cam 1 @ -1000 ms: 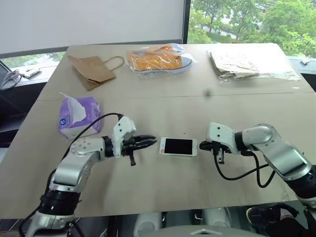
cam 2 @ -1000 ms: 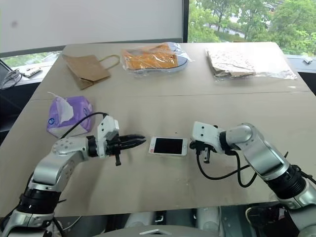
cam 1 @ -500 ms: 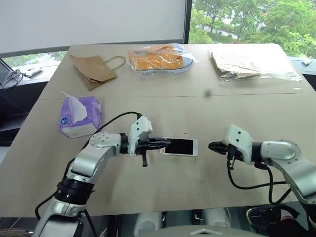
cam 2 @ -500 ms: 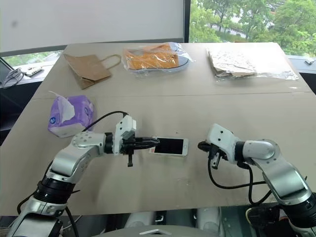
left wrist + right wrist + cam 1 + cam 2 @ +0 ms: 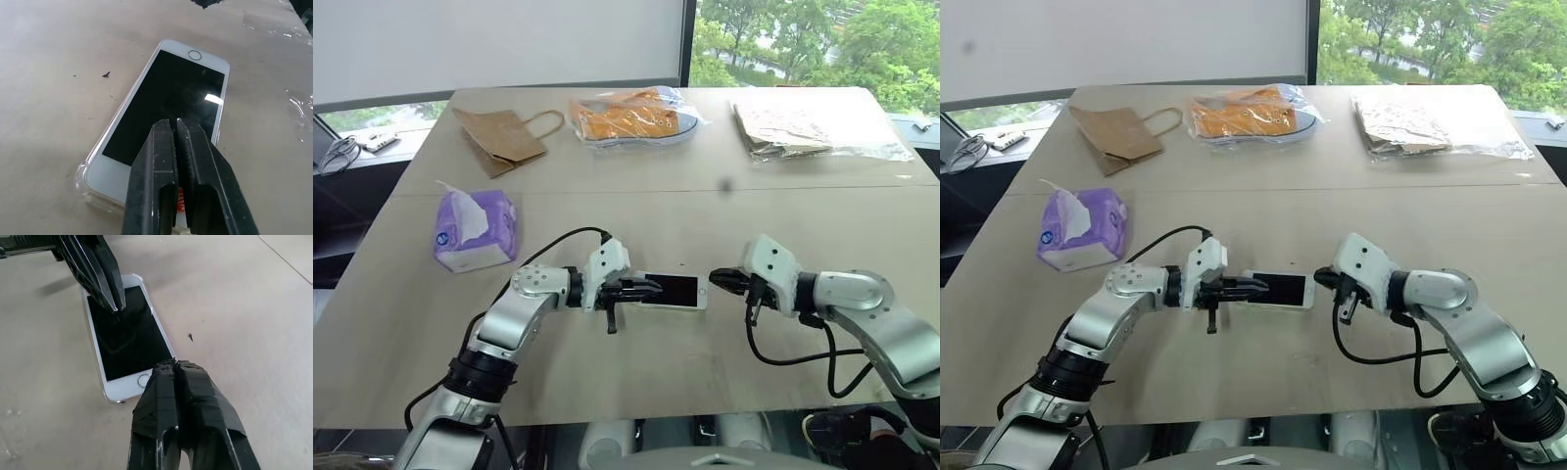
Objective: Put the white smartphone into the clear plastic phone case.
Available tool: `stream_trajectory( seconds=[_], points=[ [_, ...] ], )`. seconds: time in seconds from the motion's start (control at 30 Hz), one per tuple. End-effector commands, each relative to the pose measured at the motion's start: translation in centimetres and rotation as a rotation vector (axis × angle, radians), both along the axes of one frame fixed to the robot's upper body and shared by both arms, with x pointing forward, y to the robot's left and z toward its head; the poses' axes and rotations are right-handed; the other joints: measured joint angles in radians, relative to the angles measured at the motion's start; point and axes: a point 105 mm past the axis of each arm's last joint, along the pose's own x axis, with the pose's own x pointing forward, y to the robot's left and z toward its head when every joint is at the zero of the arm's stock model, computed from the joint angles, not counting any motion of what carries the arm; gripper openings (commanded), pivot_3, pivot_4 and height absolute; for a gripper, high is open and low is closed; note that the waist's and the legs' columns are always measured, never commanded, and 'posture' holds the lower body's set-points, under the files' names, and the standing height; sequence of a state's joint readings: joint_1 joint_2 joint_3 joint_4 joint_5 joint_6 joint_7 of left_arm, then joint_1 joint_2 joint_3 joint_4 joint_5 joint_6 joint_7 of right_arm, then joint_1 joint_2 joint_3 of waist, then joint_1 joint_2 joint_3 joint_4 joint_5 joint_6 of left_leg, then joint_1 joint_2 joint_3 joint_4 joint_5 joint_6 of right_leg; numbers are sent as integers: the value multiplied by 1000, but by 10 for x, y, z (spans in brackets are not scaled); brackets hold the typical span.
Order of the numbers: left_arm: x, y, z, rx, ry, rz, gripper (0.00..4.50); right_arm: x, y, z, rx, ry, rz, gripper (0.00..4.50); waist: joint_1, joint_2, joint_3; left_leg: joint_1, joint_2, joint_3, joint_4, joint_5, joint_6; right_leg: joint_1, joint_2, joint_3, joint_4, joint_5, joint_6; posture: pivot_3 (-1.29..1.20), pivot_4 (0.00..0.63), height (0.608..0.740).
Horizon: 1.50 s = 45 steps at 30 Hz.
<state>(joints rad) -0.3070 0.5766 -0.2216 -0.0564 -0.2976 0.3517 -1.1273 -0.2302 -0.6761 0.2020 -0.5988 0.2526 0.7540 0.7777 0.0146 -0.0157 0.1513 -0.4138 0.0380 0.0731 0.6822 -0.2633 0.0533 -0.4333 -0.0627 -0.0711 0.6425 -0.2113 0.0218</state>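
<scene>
Tan tabletop [image 5: 636,362]: white smartphone [image 5: 673,291] lies lengthwise between both clenched, empty grippers; left gripper [image 5: 651,288] over its left end, right gripper [image 5: 717,279] just beside its right end.

Phone [image 5: 673,291] lies flat on the table [image 5: 636,377], screen up, near the middle of the front half, long axis running left–right. It sits inside the case [image 5: 83,177]; case rim shows around its corner in the left wrist view. Left gripper [image 5: 651,289] is over the phone's left end, tips above the screen. Right gripper [image 5: 718,279] is just beside the phone's right end. Tissue pack [image 5: 475,229] sits toward the left edge, behind and left of the phone. Along the back edge, left to right: paper bag [image 5: 499,137], bagged item [image 5: 628,117], second bagged item [image 5: 803,125] near the back right corner.
</scene>
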Motion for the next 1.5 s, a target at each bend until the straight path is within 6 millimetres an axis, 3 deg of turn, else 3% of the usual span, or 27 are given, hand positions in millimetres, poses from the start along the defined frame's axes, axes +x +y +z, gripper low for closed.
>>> stream_trajectory(
  seconds=[0.03, 0.27, 0.4, 0.57, 0.6, 0.67, 0.77, 0.87, 0.93, 1.33, 1.5],
  points=[
    [3, 1, 4, 3, -45, -1, 194, 2, 7, 6, 3, -21, 26, 0, -1, 0, 0, 0, 0, 0, 0, 0, 0, 0, 0, 0, 0, 0, 0, 0, 150, 740],
    [2, 0, 9, -56, -79, 5, 194, 7, 10, 5, -6, -19, 31, 0, -1, 0, 0, 0, 0, 0, 0, 0, 0, 0, 0, 0, 0, 2, 0, 0, 150, 740],
    [2, -1, 26, -159, -87, 9, 1367, 7, 11, 4, -7, -19, 33, 0, 0, 0, 0, -1, 0, 0, 1, 0, 0, 0, 0, 0, 0, 2, 1, 0, 150, 740],
    [4, -1, 26, -148, -118, 15, 3658, 8, 10, 4, -5, -22, 29, 0, -1, 0, 0, 0, 0, 0, 1, 0, 0, 0, 0, 0, 0, 2, 1, 0, 150, 740],
    [3, -2, 26, -146, -117, 9, 3658, 8, 10, 4, -5, -23, 28, 0, -1, 0, 0, 0, 0, 0, 1, 0, 0, 0, 0, 0, 0, 2, 1, 0, 150, 740],
    [-2, -2, 26, -160, -86, -17, 3331, 9, 10, 4, -5, -25, 28, 0, -1, 0, 0, 0, 0, 0, 1, 0, 0, 0, 0, 0, 0, 2, 1, 0, 150, 740],
    [-5, 0, 21, -141, -70, -33, 2104, 10, 9, 4, -8, -27, 27, 0, -1, 0, 0, 0, 0, 0, 1, 0, 0, 0, 0, 0, 0, 2, 1, 0, 150, 740],
    [-6, -1, 16, -118, -65, -43, 588, 11, 9, 4, -8, -28, 24, 0, -1, 0, 0, 0, 0, 0, 1, 0, 0, 0, 0, 0, 0, 2, 1, 0, 150, 740],
    [-5, -1, 12, -107, -59, -44, 98, 12, 9, 3, -7, -28, 22, 0, 0, 0, 0, 0, 0, 0, 1, 0, 0, 0, 0, 0, 0, 2, 1, 0, 150, 740],
    [1, 3, -14, -25, -66, -34, 98, 12, 16, -3, -14, -8, 48, 0, -1, 0, 0, 0, 0, 0, 1, 0, 0, 0, 0, 0, 0, 2, 0, 0, 150, 740],
    [2, 0, -13, -22, -83, -31, 98, 16, 16, -10, -37, 34, 27, 0, -1, 0, 0, 0, 0, 0, 1, 0, 0, 1, 0, 0, 0, 2, 0, 0, 150, 740]
  ],
)
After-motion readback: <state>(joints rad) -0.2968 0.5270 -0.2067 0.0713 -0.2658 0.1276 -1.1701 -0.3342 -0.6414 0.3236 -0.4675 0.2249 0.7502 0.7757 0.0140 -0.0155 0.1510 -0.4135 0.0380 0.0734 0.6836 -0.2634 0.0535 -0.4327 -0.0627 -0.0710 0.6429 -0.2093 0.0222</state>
